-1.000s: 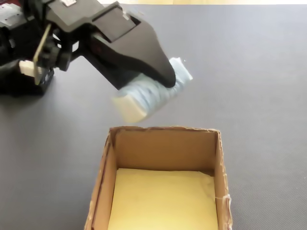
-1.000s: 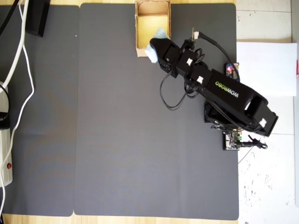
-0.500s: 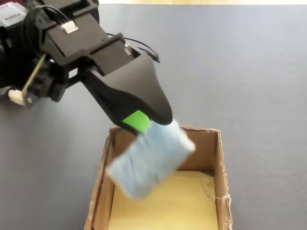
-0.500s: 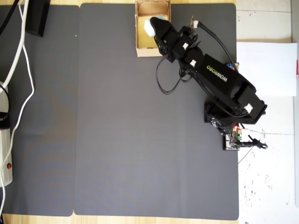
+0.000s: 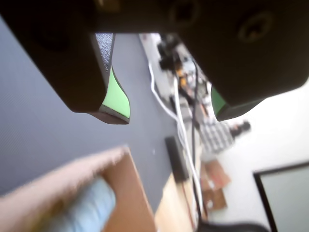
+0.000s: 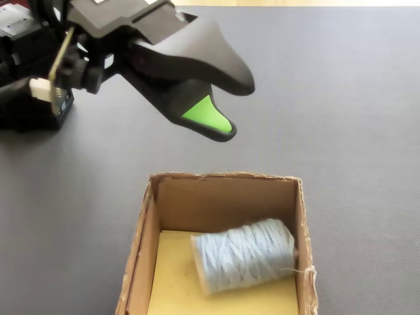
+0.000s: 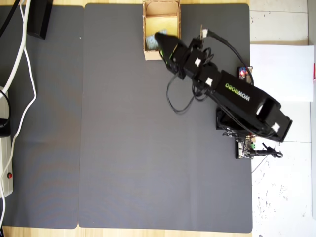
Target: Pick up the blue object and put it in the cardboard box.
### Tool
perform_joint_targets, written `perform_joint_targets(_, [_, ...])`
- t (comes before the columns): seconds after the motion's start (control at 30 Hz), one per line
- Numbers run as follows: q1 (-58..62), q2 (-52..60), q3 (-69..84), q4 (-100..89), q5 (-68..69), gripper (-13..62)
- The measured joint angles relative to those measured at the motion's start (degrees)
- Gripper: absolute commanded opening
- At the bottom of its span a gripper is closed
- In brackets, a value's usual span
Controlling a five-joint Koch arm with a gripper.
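The blue object [image 6: 244,255], a pale blue roll of wound yarn, is lying on its side inside the cardboard box [image 6: 140,243], resting on the yellowish floor toward the right wall in the fixed view, with one flat end facing the camera at the lower left. In the overhead view the roll [image 7: 152,41] is showing as a small pale patch at the box's [image 7: 161,5] lower end, just beside the black pincer. In the wrist view it [image 5: 82,212] is appearing blurred at the bottom left, behind the box's near wall [image 5: 63,179]. The pincer [image 6: 240,105] is hanging above the box's far rim, touching neither box nor roll; its two black tips with green pads are standing spread apart and it is gripping nothing, which the wrist view [image 5: 169,113] also shows. The box is sitting at the top edge of a dark grey mat [image 7: 123,148] covering the bench, and white cables [image 7: 22,64] are running along the mat's left side in the overhead view.
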Motion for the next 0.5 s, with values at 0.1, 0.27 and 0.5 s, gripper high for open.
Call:
perform_joint_targets(0.1, [-5.8,4.66,5.27,0.09,0.09,33.8])
perform_joint_targets(0.27, [-14.06,11.25,12.57,0.0,0.09,33.8])
perform_joint_targets(0.5, [-22.59,18.19,21.88,0.0,0.35,33.9])
